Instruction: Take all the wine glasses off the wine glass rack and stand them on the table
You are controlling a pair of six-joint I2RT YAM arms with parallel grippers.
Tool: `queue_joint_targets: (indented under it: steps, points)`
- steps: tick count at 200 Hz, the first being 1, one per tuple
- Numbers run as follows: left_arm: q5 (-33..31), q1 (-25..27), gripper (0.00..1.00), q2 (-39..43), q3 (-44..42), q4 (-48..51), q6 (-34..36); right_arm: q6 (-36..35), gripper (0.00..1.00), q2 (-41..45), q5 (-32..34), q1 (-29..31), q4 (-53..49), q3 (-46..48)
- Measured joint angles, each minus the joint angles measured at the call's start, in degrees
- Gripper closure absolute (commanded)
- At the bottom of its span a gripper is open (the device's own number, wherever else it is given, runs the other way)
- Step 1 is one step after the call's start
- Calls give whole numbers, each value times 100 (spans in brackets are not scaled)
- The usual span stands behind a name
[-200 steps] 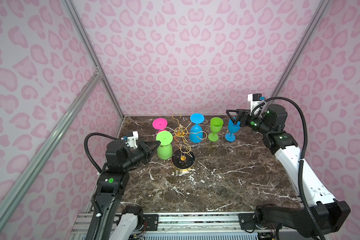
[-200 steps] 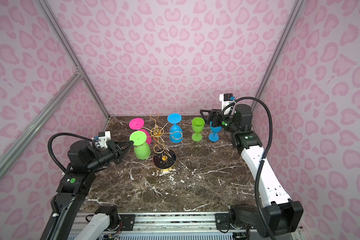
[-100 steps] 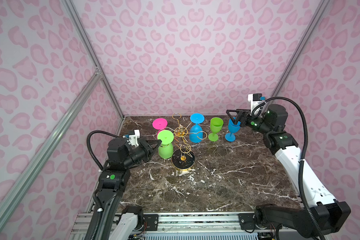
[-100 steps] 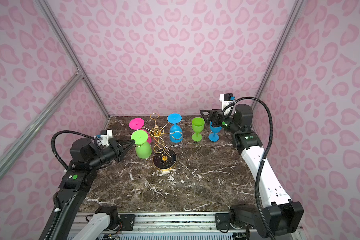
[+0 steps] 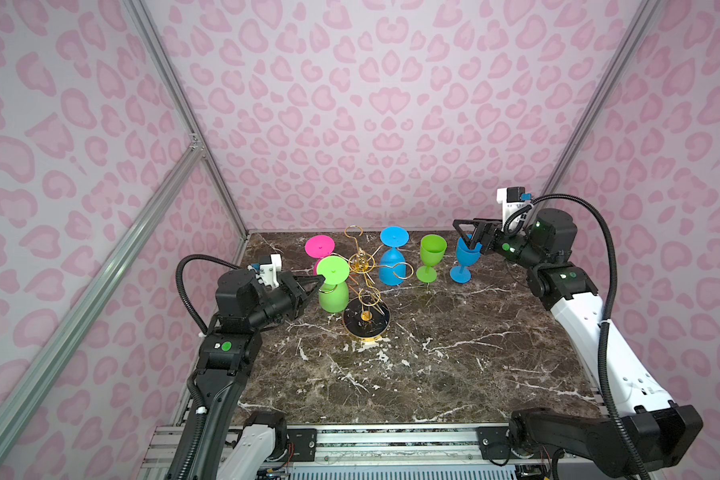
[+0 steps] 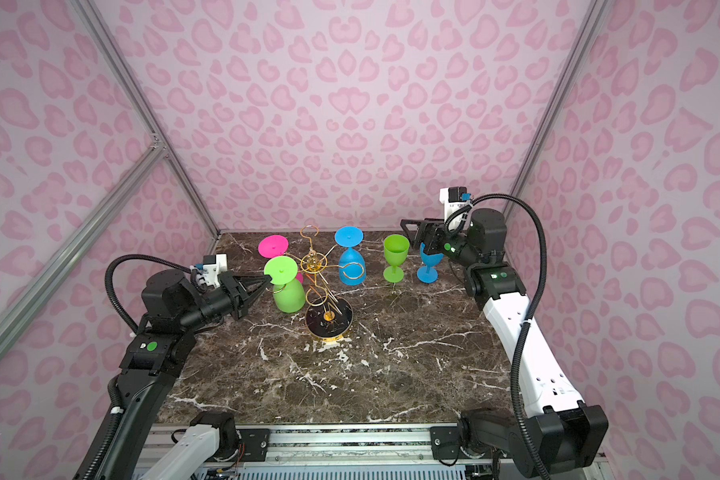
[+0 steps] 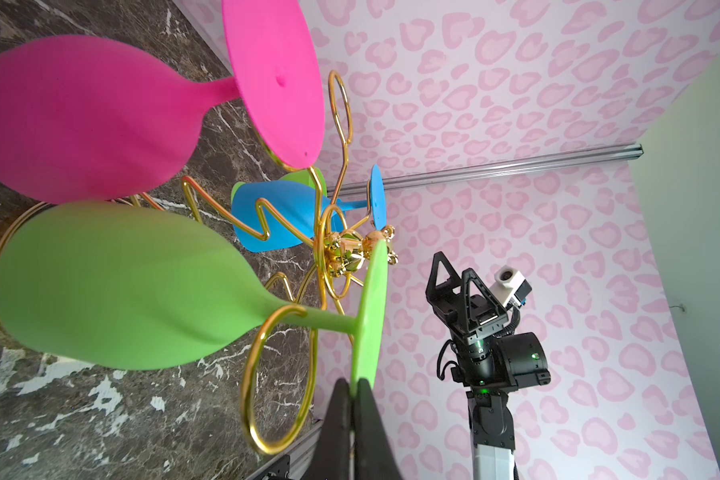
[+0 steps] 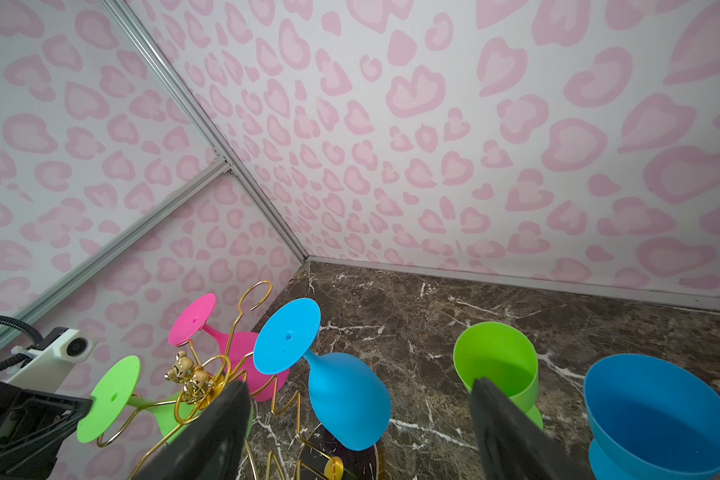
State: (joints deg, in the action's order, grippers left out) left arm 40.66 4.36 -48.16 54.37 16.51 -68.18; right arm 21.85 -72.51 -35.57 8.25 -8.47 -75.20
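Your marble table [image 5: 454, 374] fills the lower middle of both top views, with everything clustered along its far edge. The wine glass rack [image 5: 360, 262] stands left of centre there, its black base nearest the camera. Three glasses hang upside down in its loops: a pink glass [image 5: 319, 246] at upper left, a blue glass [image 5: 393, 262] at right, and the green wine glass [image 5: 333, 291] at lower left. Two more stand upright on the table to the right of the rack, a green cup [image 5: 431, 253] and a blue cup [image 5: 464, 259].

Your right gripper [image 5: 468, 232] hangs well above the blue cup with its jaws wide apart and nothing between them. Your left gripper [image 7: 352, 384] is clamped on the edge of the green wine glass's foot. The stem sits inside a gold loop [image 7: 275, 374] in the left wrist view.

The glass looks matte, light and probably rubbery rather than brittle. Expect that thin foot to flex or slip in an edge pinch. I'd slide the stem out sideways through the loop's open side rather than pull
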Motion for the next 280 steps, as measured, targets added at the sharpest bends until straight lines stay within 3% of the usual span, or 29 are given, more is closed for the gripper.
queue_joint_targets:
  steps: [140,280]
  points:
    - [-160,-2,97,-149,48,-31,181,-44,15,42,20,0,-52,0]
    - [-306,-164,96,236,-188,85,201,-42,15,31,17,0,-52,0]
